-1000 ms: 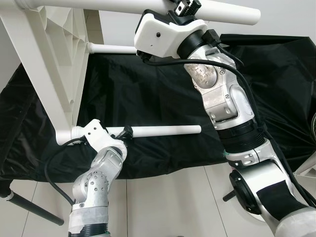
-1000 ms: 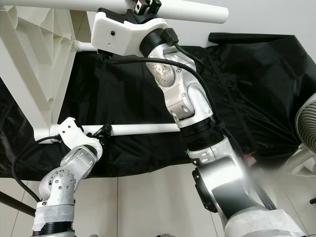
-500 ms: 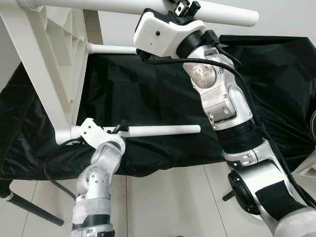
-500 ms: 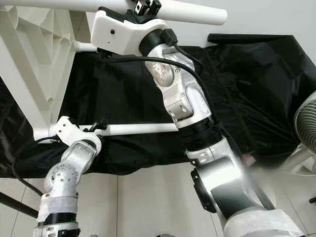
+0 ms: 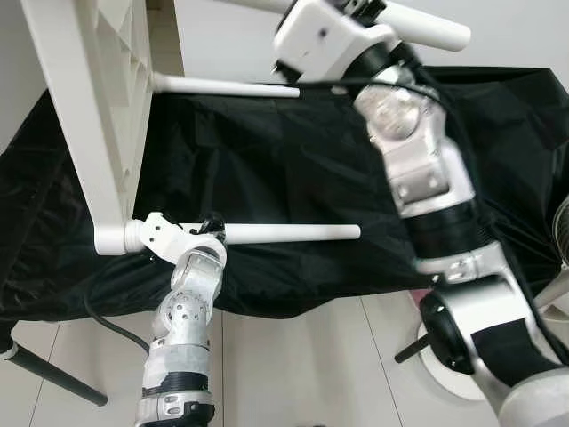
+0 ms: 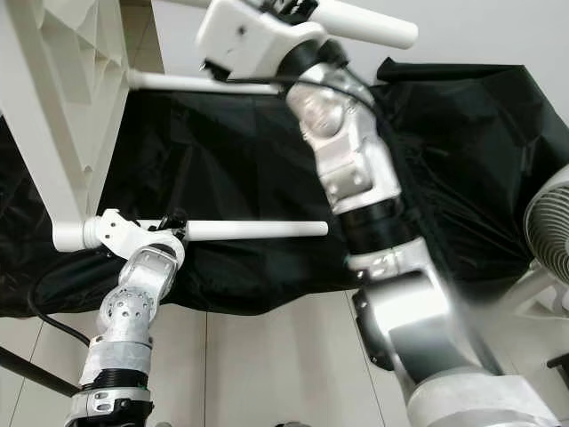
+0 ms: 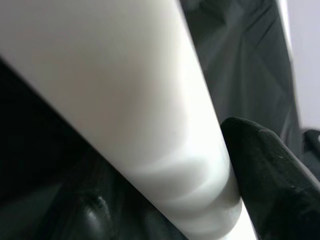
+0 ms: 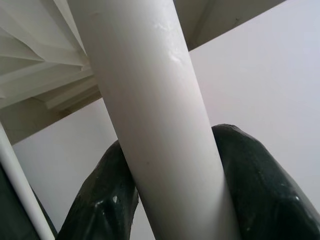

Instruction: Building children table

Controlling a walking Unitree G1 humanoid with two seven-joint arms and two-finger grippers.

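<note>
The white plastic children's table top (image 5: 84,107) stands on its edge at the left, ribbed underside facing right, with white tube legs sticking out sideways. My left gripper (image 5: 212,228) is shut on the lower leg (image 5: 284,233) close to its socket. In the left wrist view black fingers (image 7: 270,175) press against that leg (image 7: 125,100). My right gripper (image 5: 360,9) is shut on the upper leg (image 5: 427,25) near the top of the view. The right wrist view has both fingers (image 8: 260,185) clamped around that leg (image 8: 160,120). A third leg (image 5: 222,86) juts out behind.
A black cloth (image 5: 267,160) covers the work table under and behind the children's table. Pale floor tiles (image 5: 311,356) lie in front. A white fan (image 6: 551,222) stands at the right edge. A dark pole (image 5: 53,381) lies at the lower left.
The camera has barely shifted. The table top has swung more upright, the upper leg and my right gripper moved right, and my left arm straightened under the lower leg.
</note>
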